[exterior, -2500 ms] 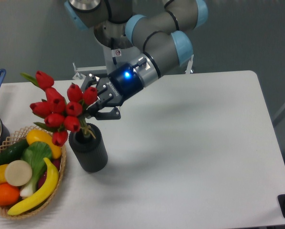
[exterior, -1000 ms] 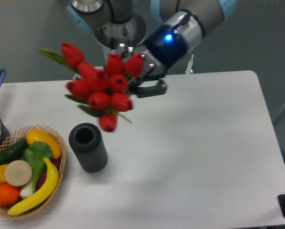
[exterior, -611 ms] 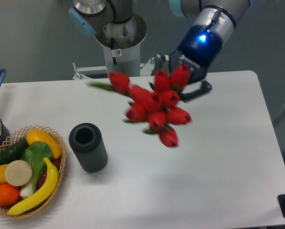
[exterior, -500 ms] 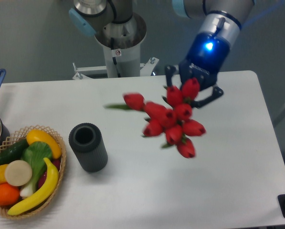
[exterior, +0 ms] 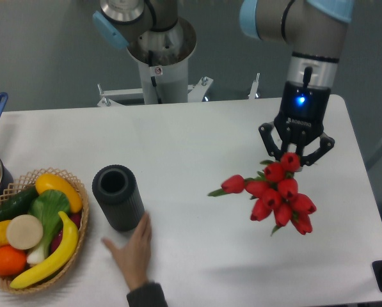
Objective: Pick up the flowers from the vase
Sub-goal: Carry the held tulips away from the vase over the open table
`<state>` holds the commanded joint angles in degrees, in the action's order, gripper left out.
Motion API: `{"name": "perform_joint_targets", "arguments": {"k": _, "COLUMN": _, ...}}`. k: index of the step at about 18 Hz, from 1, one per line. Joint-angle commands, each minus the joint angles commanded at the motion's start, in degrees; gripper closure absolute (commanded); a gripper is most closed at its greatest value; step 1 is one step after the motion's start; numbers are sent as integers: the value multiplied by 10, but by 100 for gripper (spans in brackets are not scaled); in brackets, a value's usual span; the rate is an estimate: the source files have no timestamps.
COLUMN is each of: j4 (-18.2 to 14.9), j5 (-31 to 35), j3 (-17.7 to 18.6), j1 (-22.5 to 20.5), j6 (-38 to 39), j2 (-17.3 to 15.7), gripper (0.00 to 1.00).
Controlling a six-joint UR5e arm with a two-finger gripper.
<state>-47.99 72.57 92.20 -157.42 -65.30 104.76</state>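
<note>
So we're basically done with the pick: our gripper (exterior: pixel 296 155) is pinching the flowers (exterior: pixel 277 195) by the stems, holding them well to the right of the vase (exterior: pixel 118 197), which stands empty. There's open table (exterior: pixel 197 153) between vase and bouquet, but someone's hand (exterior: pixel 134 248) rests just beside the vase, and the right table edge isn't far from the flowers.

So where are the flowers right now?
The flowers hang from the claw above the table's right side, well clear of the empty vase at left.
</note>
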Motion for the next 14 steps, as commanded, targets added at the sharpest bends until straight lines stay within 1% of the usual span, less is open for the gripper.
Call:
{"name": "perform_joint_targets", "arguments": {"k": 2, "j4": -5, "j5": 53, "j3": -13, "j1": 15, "j6": -1, "j2": 8, "gripper": 78}}
{"name": "perform_joint_targets", "arguments": {"k": 4, "j4": -11, "j5": 79, "j3": -28, "j1": 32, "j6": -3, "j2": 25, "gripper": 78}}
{"name": "perform_joint_targets", "arguments": {"k": 6, "j4": -22, "j5": 120, "j3": -41, "j1": 51, "j6": -1, "j2": 30, "gripper": 77}}
{"name": "perform_joint_targets", "arguments": {"k": 8, "j4": -56, "j5": 154, "j3": -55, "j1": 74, "j6": 0, "j2": 30, "gripper": 77}}
{"name": "perform_joint_targets", "arguments": {"k": 11, "j4": -114, "j5": 201, "j3": -77, "j1": 79, "j6": -1, "j2": 47, "gripper": 77}}
{"name": "perform_joint_targets", "arguments": {"k": 13, "j4": -132, "j5": 217, "j3": -79, "j1": 82, "j6": -2, "j2": 48, "gripper": 77}}
{"name": "perform_joint_targets", "arguments": {"k": 14, "j4": -147, "j5": 217, "j3": -76, "j1": 82, "j6": -5, "j2": 48, "gripper": 77}}
